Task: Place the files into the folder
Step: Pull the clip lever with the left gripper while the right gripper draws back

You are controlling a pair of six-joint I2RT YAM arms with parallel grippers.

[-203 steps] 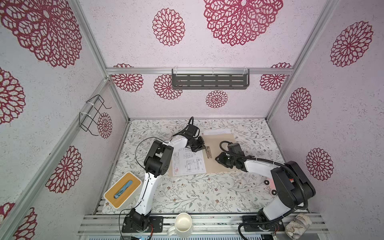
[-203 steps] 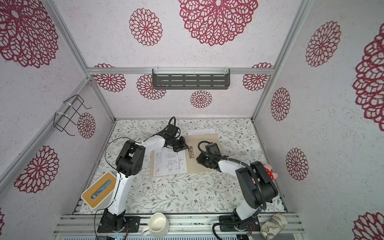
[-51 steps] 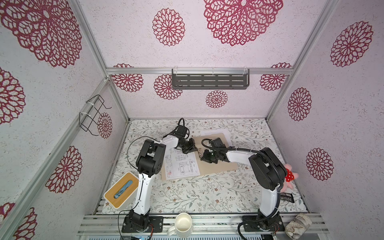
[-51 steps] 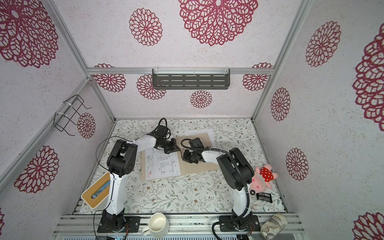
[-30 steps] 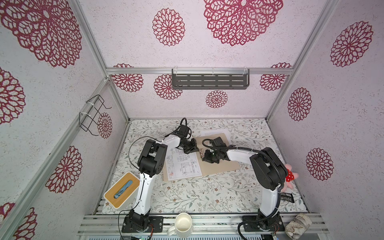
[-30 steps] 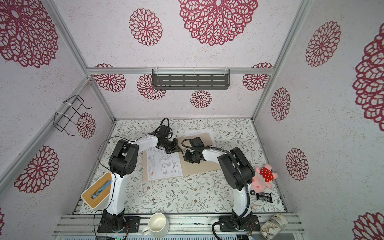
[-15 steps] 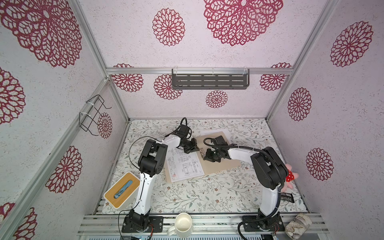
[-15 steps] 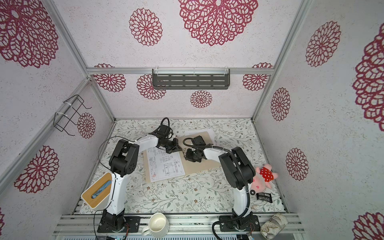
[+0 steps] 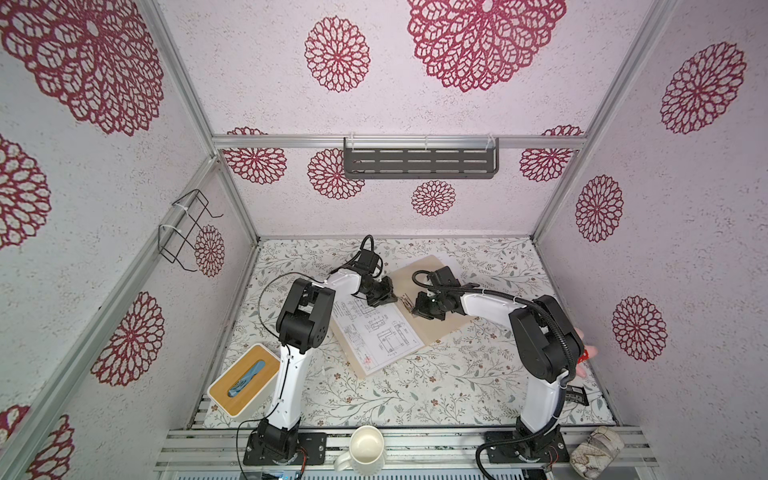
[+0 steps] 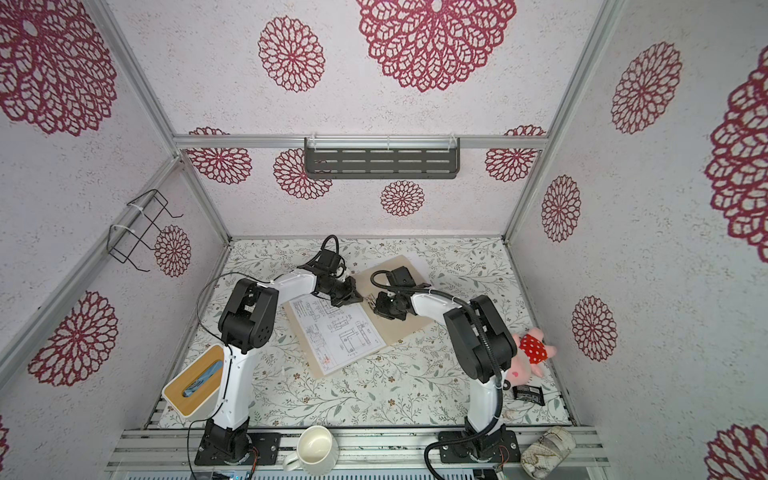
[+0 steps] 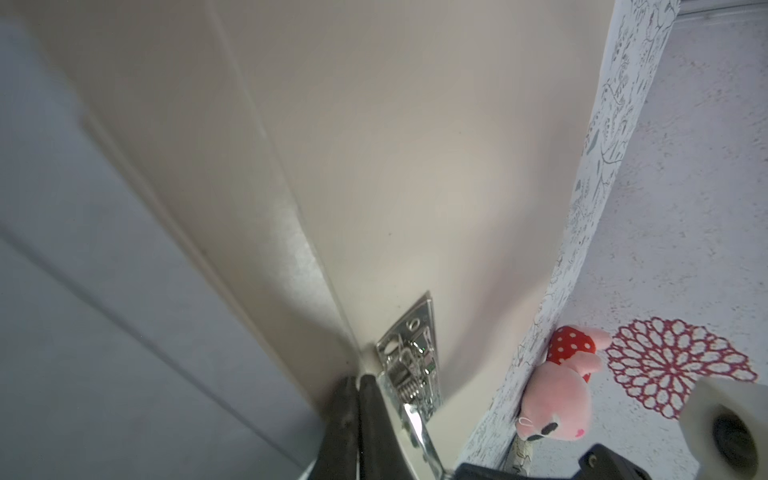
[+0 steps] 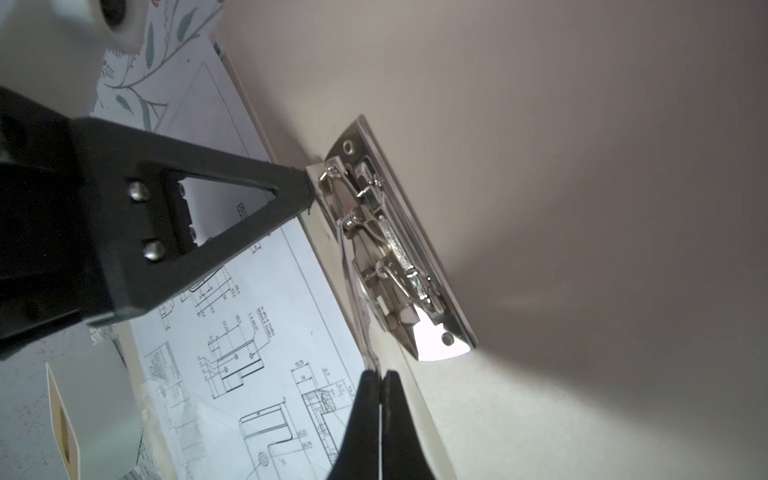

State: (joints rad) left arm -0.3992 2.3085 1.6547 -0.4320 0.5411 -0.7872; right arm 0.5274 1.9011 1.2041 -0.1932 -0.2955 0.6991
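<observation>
Metal clip point(image 12: 386, 249) on folder point(image 12: 582, 166): left gripper point(image 11: 358, 380) and right gripper point(image 12: 379, 374) touch it, jaws pinched shut; it wants slow prying, folder held flat.

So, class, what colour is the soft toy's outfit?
Red with white dots; the soft toy shows best in the left wrist view.

The drawing sheet point(image 9: 376, 332) lies on the folder's point(image 9: 446, 330) left half.

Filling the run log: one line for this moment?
left claw: shut, tip at clip end | right claw: shut at clip lever | drawing sheet: flat on open folder, beside clip
</observation>
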